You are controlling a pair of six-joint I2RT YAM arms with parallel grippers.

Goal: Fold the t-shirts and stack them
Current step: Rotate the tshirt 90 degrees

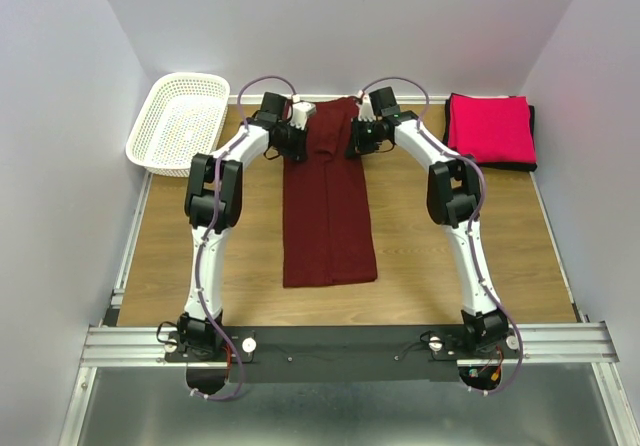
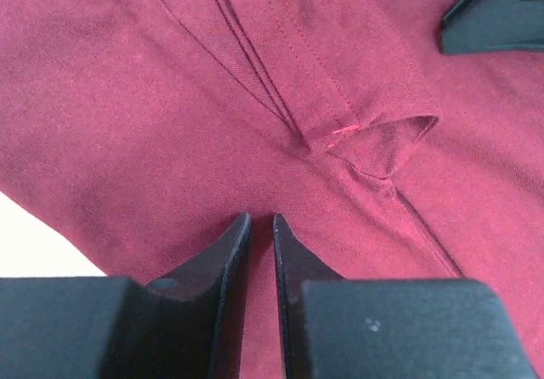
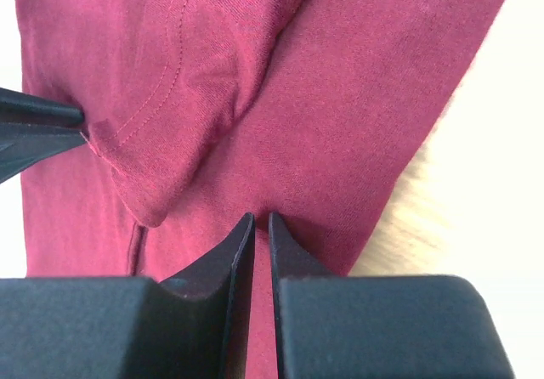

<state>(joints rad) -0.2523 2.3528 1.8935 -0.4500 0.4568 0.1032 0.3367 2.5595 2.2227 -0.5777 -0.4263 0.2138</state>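
Left gripper (image 2: 262, 219) and right gripper (image 3: 262, 217) narrowed, far end of maroon t-shirt (image 1: 328, 226) apparently pinched; long axis laid far-to-near.

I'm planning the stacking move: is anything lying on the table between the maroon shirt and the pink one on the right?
Nothing visible does. Bare table lies between the maroon shirt and the pink shirt; only the right arm, whose hand grips the maroon shirt, crosses above that gap.
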